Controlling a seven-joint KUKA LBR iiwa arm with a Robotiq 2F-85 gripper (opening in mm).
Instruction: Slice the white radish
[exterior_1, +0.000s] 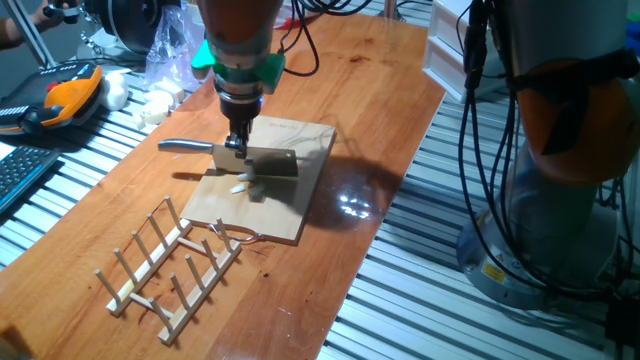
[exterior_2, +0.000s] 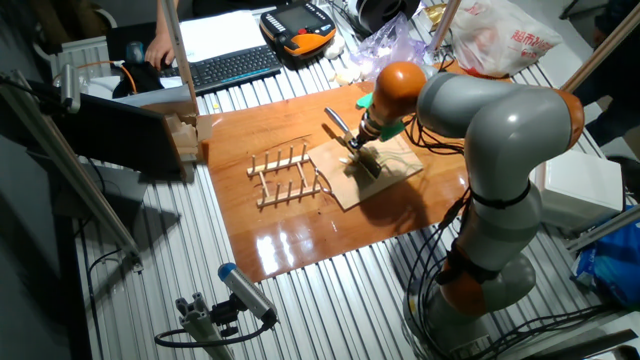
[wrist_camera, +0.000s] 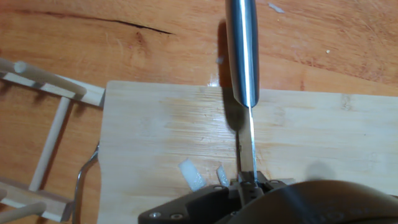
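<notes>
the single grey-and-orange robot arm (exterior_2: 500, 130) reaches down over a pale rectangular wooden cutting board (exterior_1: 300, 205) that lies on the reddish-brown wooden table (exterior_1: 360, 90). its two-finger gripper (exterior_1: 236, 148) is clenched on a steel knife with a rounded metal handle (exterior_1: 185, 146), gripping it where handle meets blade; the handle sticks out to the side over the table and the broad blade (exterior_1: 272, 163) stands on edge on the board. in the hand view the handle (wrist_camera: 241, 50) runs up the frame and the thin blade edge (wrist_camera: 247, 146) comes down into the black gripper body (wrist_camera: 205, 205).

the white radish (wrist_camera: 191, 175) is on the board as small flat white pieces: two show in the hand view, one angled chunk and a thinner sliver just beside it, both close to the blade's near side. in one fixed view a pale sliver (exterior_1: 243, 184) lies on the board just below the blade.

beside the board's edge stands a light wooden peg rack (exterior_1: 170, 265), and a thin wire loop (exterior_1: 235, 236) lies at the board's corner. at the table's far end sit a crumpled clear plastic bag (exterior_1: 170, 50) and some rounded white lumps (exterior_1: 155, 103). an orange-and-black handheld controller (exterior_1: 65, 95) rests on the slatted metal bench alongside.
</notes>
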